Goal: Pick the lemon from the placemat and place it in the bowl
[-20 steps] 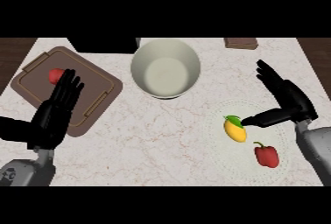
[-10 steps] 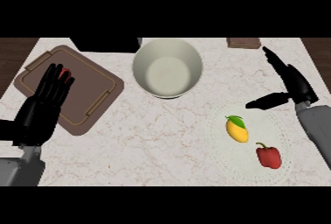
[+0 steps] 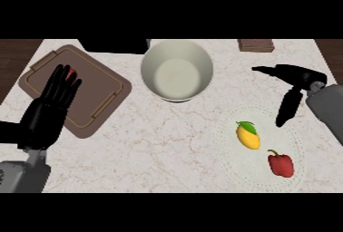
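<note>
A yellow lemon with a green leaf lies on the pale round placemat at the right. The white bowl stands at the back middle with nothing in it. My right hand hangs above the mat's upper right, fingers straight and pointing left, thumb down toward the mat, apart from the lemon. My left hand is open at the left, fingers up, over the brown tray.
A red bell pepper lies on the placemat just below the lemon. A brown tray sits at the left with a small red thing partly hidden behind my left fingers. A small brown block is at the back right edge.
My right hand has turned over, fingers now pointing left. The left hand stays raised over the tray. The lemon has not moved.
</note>
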Controlling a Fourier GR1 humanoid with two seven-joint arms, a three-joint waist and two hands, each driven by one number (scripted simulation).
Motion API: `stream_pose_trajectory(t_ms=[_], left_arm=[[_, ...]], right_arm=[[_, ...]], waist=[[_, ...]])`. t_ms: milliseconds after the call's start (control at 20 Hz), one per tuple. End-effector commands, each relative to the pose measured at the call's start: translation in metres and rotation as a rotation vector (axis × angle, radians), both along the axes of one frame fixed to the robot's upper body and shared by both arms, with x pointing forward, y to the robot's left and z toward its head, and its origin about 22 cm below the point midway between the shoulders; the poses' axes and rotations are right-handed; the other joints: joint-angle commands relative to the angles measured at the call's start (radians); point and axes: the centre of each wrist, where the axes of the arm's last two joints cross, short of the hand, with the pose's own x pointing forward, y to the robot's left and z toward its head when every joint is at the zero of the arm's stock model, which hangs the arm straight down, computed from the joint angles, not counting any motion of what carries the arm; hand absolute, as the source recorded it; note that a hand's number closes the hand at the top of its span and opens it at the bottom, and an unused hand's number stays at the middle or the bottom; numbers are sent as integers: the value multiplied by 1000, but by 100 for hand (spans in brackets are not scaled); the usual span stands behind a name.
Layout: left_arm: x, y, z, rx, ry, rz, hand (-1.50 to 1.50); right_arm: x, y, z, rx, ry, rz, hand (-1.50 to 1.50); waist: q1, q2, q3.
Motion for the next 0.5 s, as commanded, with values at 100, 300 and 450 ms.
stream_pose_trajectory(t_ms=[100,300,450], left_arm=[[-7,17,-15,-1,-8,39,0],[2,12,2,-13,-2,30,0],[-15,11,-6,10,14,44,0]], right_arm=[[22,44,36,-105,211,147,-150],[23,72,36,-124,211,121,-150],[24,73,15,-105,248,91,-150]], waist=[[-34,-5,3],[-48,-7,4],[-39,-5,4]])
